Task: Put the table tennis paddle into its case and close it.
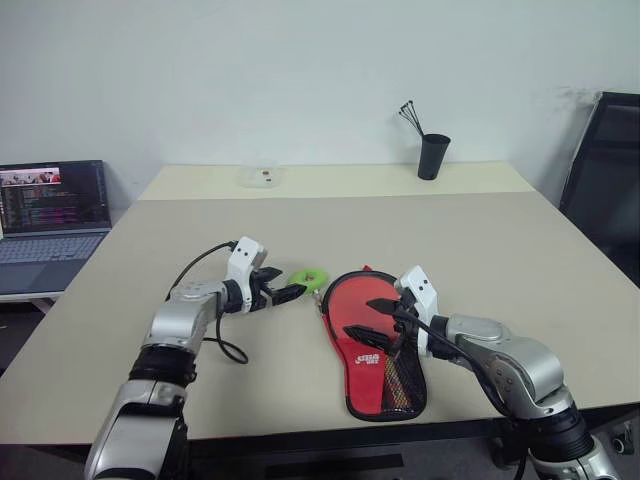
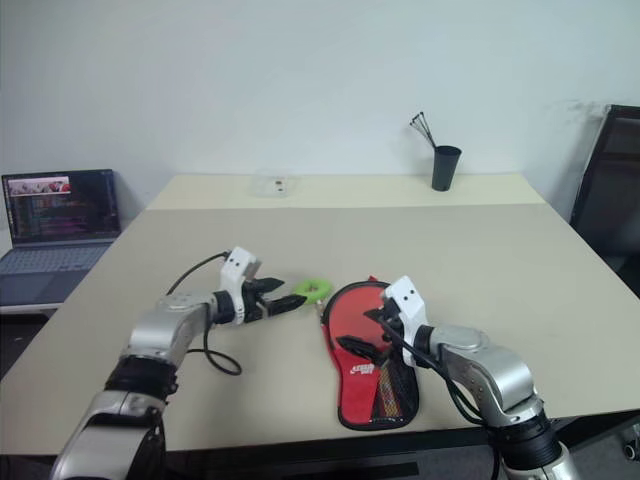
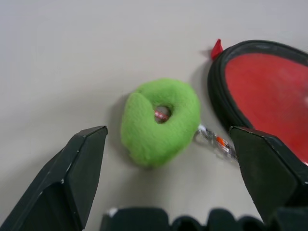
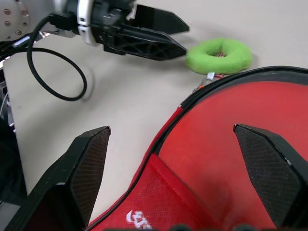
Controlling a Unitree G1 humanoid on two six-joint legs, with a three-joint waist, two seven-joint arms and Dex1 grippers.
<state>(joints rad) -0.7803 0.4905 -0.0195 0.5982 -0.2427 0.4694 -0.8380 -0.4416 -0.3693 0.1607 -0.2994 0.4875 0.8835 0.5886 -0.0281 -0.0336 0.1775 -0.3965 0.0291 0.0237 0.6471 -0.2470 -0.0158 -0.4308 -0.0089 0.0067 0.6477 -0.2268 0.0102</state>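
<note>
On the bench [image 1: 480, 250], the case [image 1: 372, 345] is lying flat, red face and mesh pocket up, its round end pointing away from the robot and its narrow end toward the near edge. Its long axis is running roughly front to back. The paddle itself cannot be made out; whether it is already inside the case cannot be told.

A green fuzzy ring [image 3: 161, 120] is resting just beside the round end's left rim, joined to the case by a small metal link, probably the zip pull.

The left pincer [image 1: 290, 292] is pointing at this ring from the left, jaws spread wide and holding nothing, the ring lying between and just ahead of its fingertips.

The right pincer [image 1: 385, 318] is hovering over the case's red face, jaws also wide and holding nothing.

The left arm is nearer the ring, so closing likely starts there.
</note>
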